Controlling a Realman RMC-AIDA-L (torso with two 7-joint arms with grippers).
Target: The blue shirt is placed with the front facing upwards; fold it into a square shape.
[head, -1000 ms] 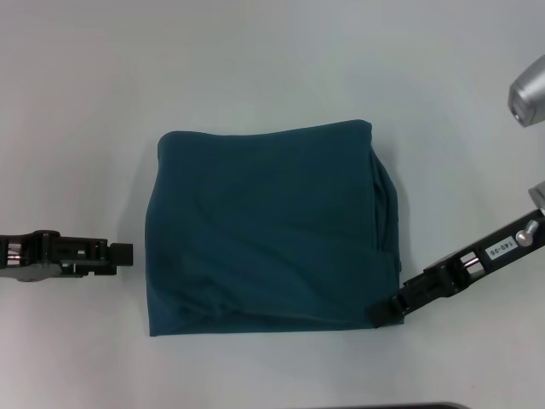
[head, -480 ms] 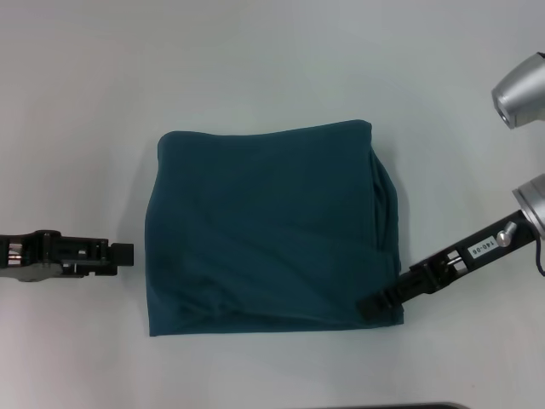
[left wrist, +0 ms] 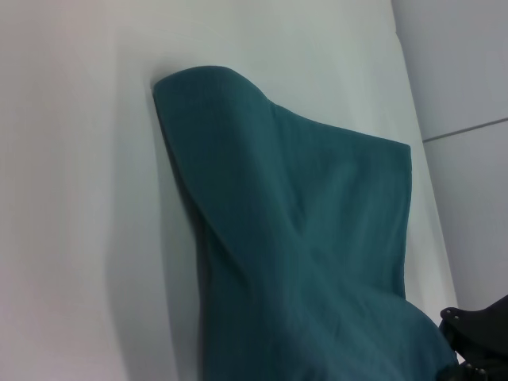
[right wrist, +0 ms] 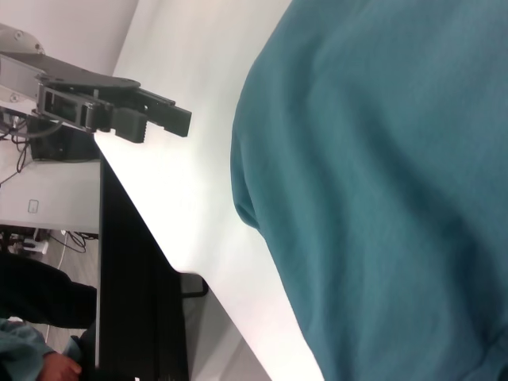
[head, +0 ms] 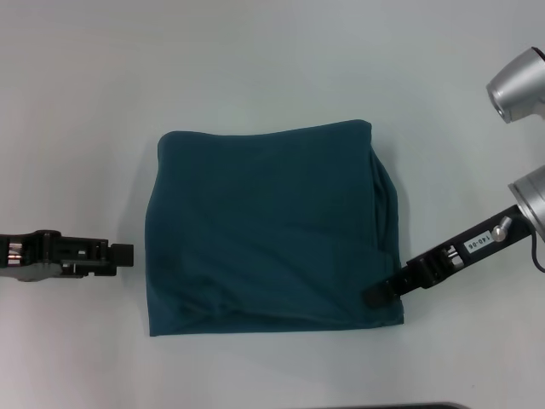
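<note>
The white table (head: 255, 68) filled the head view and carried everything else. On its middle lay the blue shirt (head: 268, 230), already folded into a rough square, its plain cloth upward with no lettering showing, a few soft creases running along the near edge and stacked folded layers showing down the side toward the right arm. The left wrist view showed the same bundle (left wrist: 317, 254) as a thick folded slab lying flat on the table.

The right gripper (head: 381, 295) sat over the shirt's near corner on the robot's right, its dark tips reaching in over the edge of the cloth. Whether those tips were apart or together could not be told from any view; the right wrist view showed teal fabric (right wrist: 381, 182) close beneath the arm, and none of that arm's own fingers.

The left gripper (head: 123, 255) lay low over the bare table, pointing toward the shirt, its tips just beside the shirt's left edge but apart from it. In the right wrist view this gripper (right wrist: 163, 121) appeared farther off, the two dark fingers (right wrist: 131, 127) standing partly open with nothing between them, the shirt's rounded corner a little beyond their tips.
</note>
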